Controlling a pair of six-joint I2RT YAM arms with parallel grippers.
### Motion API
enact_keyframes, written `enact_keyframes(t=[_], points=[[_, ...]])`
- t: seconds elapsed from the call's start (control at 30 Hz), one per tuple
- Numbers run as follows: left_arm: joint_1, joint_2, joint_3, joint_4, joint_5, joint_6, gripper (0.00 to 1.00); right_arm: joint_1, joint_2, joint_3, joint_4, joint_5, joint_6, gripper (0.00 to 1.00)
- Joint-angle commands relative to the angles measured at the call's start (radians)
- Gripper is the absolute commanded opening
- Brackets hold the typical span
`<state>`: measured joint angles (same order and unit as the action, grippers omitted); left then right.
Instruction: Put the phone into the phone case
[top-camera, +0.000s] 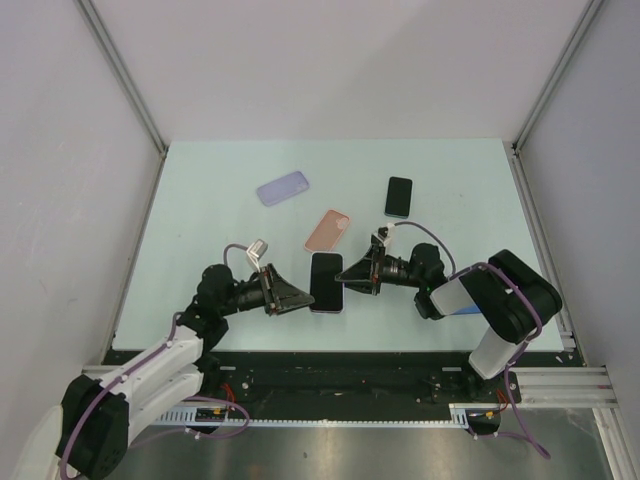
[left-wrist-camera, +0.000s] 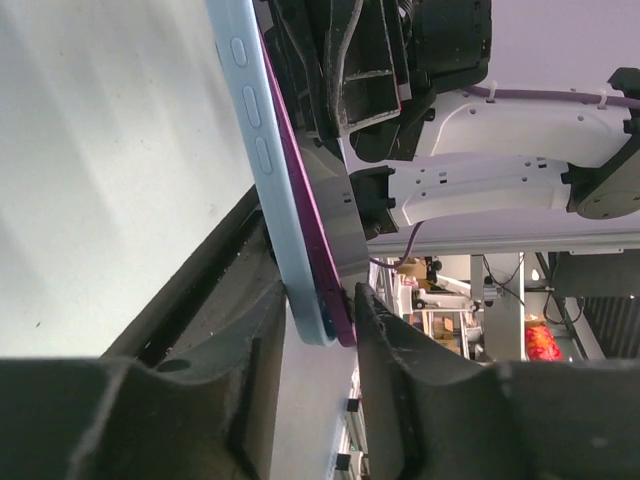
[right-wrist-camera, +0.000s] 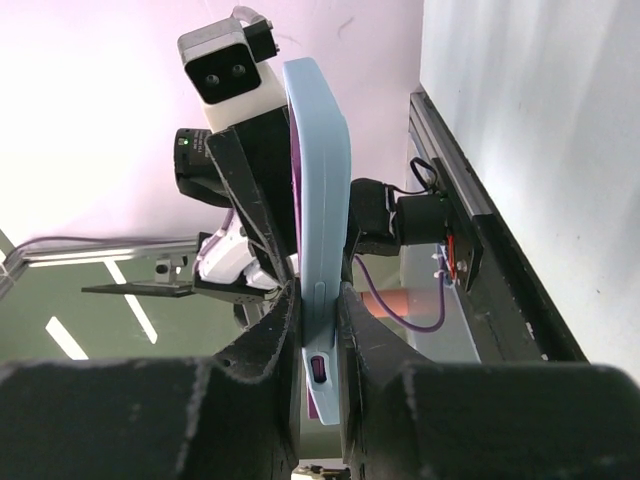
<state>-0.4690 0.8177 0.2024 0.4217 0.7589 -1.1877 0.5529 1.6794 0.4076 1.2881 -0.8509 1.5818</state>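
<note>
A light blue phone case (left-wrist-camera: 262, 150) with a purple phone (left-wrist-camera: 305, 215) lying in it is held up above the table between both arms. The phone's purple edge stands a little proud of the case at the corner near my left fingers. From above, its dark screen (top-camera: 325, 282) faces up. My left gripper (left-wrist-camera: 320, 290) has this corner between its fingers, one pad on the case and one on the phone's edge. My right gripper (right-wrist-camera: 318, 290) is shut on the opposite long side of the case (right-wrist-camera: 320, 180), near the side cutout. From above, the left gripper (top-camera: 303, 296) and right gripper (top-camera: 347, 272) flank the phone.
On the pale green table (top-camera: 200, 260) behind the grippers lie a lavender case (top-camera: 283, 188), a pink case (top-camera: 329, 230) and a black phone (top-camera: 399, 196). Metal frame posts and white walls close in the table's sides and back.
</note>
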Motion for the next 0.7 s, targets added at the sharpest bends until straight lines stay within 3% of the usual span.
enact_keyframes(t=[0.0, 0.1, 0.13, 0.17, 0.27, 0.4, 0.5, 0.6, 0.63, 0.67], points=[[-0.005, 0.003, -0.017, 0.072, 0.030, -0.023, 0.33, 0.012, 0.013, 0.033, 0.307, 0.023, 0.021, 0.01], [-0.005, -0.003, -0.020, 0.074, 0.026, -0.020, 0.18, 0.013, 0.029, 0.031, 0.307, 0.024, 0.021, 0.05], [-0.005, -0.003, -0.021, 0.072, 0.025, -0.020, 0.04, 0.015, 0.031, 0.031, 0.307, 0.026, 0.021, 0.07], [-0.005, -0.003, -0.021, 0.068, 0.023, -0.018, 0.00, 0.013, 0.037, 0.030, 0.307, 0.026, 0.021, 0.09], [-0.005, 0.000, -0.021, 0.051, 0.019, -0.015, 0.00, 0.013, 0.049, 0.031, 0.307, 0.027, 0.023, 0.17], [-0.005, -0.008, 0.005, -0.067, -0.004, 0.039, 0.00, 0.015, 0.062, 0.033, 0.309, 0.030, 0.024, 0.20], [-0.005, -0.022, 0.000, -0.074, -0.007, 0.045, 0.00, 0.016, 0.060, 0.031, 0.309, 0.035, 0.024, 0.02], [-0.005, -0.029, -0.001, -0.072, -0.003, 0.039, 0.27, 0.018, 0.051, 0.031, 0.309, 0.041, 0.036, 0.00], [-0.005, -0.034, -0.003, -0.070, -0.006, 0.037, 0.40, 0.018, 0.043, 0.031, 0.309, 0.045, 0.043, 0.00], [-0.005, -0.044, -0.009, -0.069, -0.007, 0.036, 0.45, 0.018, 0.037, 0.033, 0.309, 0.049, 0.046, 0.00]])
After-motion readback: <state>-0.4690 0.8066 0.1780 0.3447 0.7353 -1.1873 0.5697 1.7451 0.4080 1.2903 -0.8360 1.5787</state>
